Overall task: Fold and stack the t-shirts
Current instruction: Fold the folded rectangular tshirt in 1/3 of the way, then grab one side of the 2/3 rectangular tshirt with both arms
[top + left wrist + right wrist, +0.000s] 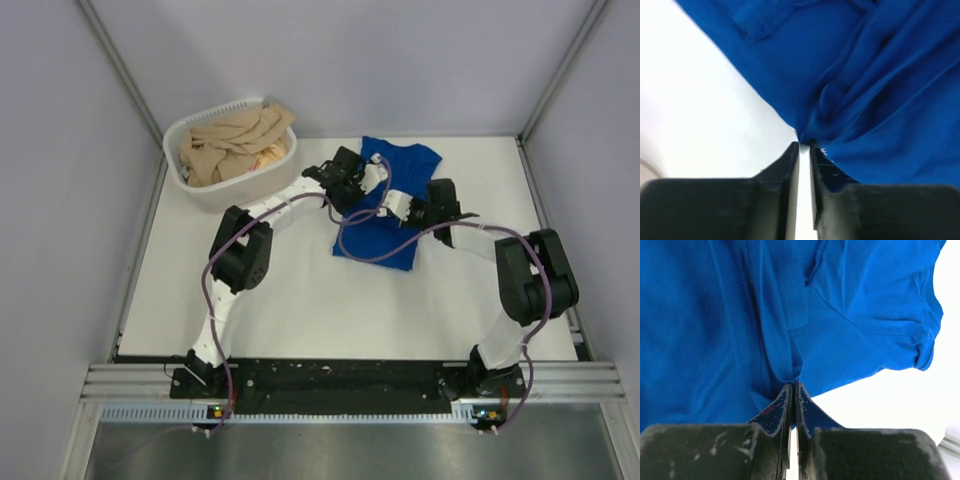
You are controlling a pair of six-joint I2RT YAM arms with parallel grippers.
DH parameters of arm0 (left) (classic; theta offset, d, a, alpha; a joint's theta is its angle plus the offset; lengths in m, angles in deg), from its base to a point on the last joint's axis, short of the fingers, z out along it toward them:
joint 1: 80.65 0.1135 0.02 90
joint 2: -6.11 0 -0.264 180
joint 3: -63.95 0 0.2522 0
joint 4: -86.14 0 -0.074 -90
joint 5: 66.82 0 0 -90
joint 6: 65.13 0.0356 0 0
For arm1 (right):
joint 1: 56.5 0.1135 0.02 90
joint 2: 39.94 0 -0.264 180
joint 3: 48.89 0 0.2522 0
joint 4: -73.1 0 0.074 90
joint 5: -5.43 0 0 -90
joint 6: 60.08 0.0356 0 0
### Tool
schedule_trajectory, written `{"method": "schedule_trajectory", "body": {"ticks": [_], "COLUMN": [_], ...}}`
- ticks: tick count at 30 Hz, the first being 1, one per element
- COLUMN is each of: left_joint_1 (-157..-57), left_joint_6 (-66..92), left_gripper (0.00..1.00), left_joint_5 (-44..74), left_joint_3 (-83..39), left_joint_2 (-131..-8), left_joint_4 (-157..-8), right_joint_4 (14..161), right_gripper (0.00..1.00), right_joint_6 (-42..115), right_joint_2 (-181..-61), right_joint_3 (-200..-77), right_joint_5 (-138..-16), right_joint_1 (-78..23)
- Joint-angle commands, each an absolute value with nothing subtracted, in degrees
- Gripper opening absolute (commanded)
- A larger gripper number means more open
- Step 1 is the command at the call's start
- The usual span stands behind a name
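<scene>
A royal-blue t-shirt (402,160) lies rumpled on the white table at the back centre, plain side up; no print shows. My left gripper (372,180) is at the shirt's left edge and is slightly open and opening at that edge, with cloth at its fingertips in the left wrist view (804,142). My right gripper (402,212) is at the shirt's right edge and is shut on a raised fold of the shirt (715,315), pinched at the tips (793,383). The shirt fills most of the left wrist view (880,75). The arms hide part of the shirt from above.
A white plastic laundry basket (245,188) stands at the back left, holding beige clothes (232,140). Grey walls close in the back and both sides. White table (300,290) shows in front of the shirt.
</scene>
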State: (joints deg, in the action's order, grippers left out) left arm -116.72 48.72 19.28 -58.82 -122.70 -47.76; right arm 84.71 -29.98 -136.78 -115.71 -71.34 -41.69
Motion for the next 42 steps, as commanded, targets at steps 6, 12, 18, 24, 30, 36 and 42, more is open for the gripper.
{"method": "schedule_trajectory", "body": {"ticks": [6,12,18,24,30,36,42], "left_joint_1": [-114.93,-114.48,-115.45,-118.52,-120.81,-121.87,-122.39], "left_joint_6": [47.45,60.24,80.40,82.87,79.72,79.01,77.96], "left_gripper": [0.56,0.55,0.62,0.66,0.65,0.43,0.00], "left_joint_5": [29.69,6.81,-10.56,-5.31,6.65,8.33,9.47], "left_joint_3": [-70.03,-62.96,-47.48,-38.07,-30.94,-29.88,-30.23], "left_joint_2": [-122.83,-113.80,-105.86,-105.68,-106.91,-107.62,-107.71], "left_joint_4": [-51.28,-41.54,-32.02,-40.71,-54.33,-56.72,-53.22], "right_joint_4": [71.22,85.70,95.66,88.90,81.07,79.13,84.91], "right_gripper": [0.33,0.74,0.79,0.78,0.75,0.58,0.00], "right_joint_6": [-13.07,-15.50,-29.75,-28.00,-26.94,-25.98,-25.89], "right_joint_2": [-137.34,-121.98,-107.98,-112.70,-119.47,-122.29,-122.57], "right_joint_3": [-120.57,-116.46,-100.29,-95.70,-95.70,-95.78,-98.15], "right_joint_5": [-82.72,-65.62,-59.07,-66.98,-73.40,-77.09,-77.81], "right_joint_1": [-45.42,-44.55,-33.41,-28.37,-28.29,-28.28,-28.28]}}
